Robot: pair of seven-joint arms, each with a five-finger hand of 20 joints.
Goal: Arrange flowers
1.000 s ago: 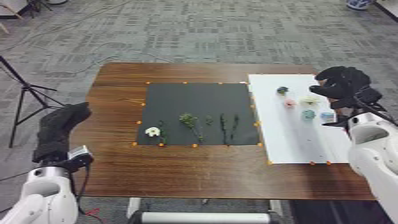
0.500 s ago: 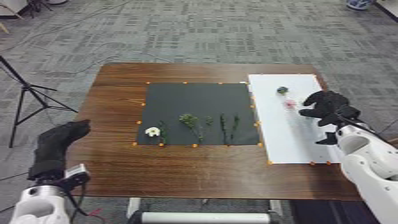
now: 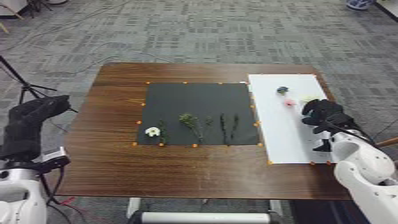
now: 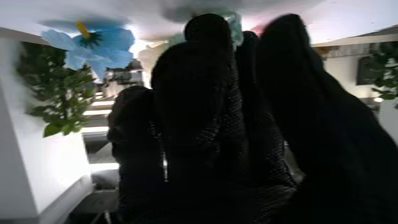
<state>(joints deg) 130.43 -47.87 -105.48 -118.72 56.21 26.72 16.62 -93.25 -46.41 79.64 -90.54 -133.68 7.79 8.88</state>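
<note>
Head view: the right hand (image 3: 327,113), fingers partly curled and with no grip visible, has come down over the white sheet (image 3: 284,132) on the counter (image 3: 204,172), the blue flower (image 4: 114,47) near its fingertips, apparently lining up a bloom to arrange.

Noted at the table (image 3: 178,175): brown wood, grained, lightly glossy. At the dark mat (image 3: 182,97): matt, smooth. At the white sheet (image 3: 280,135): smooth, paper-like. On left hand (image 3: 31,120) and right hand (image 3: 325,112): matt black cloth, finely meshed on the right. At the blue flower (image 4: 108,47): thin, cloth-like petals. On the floor (image 3: 178,30): matt carpet.
</note>
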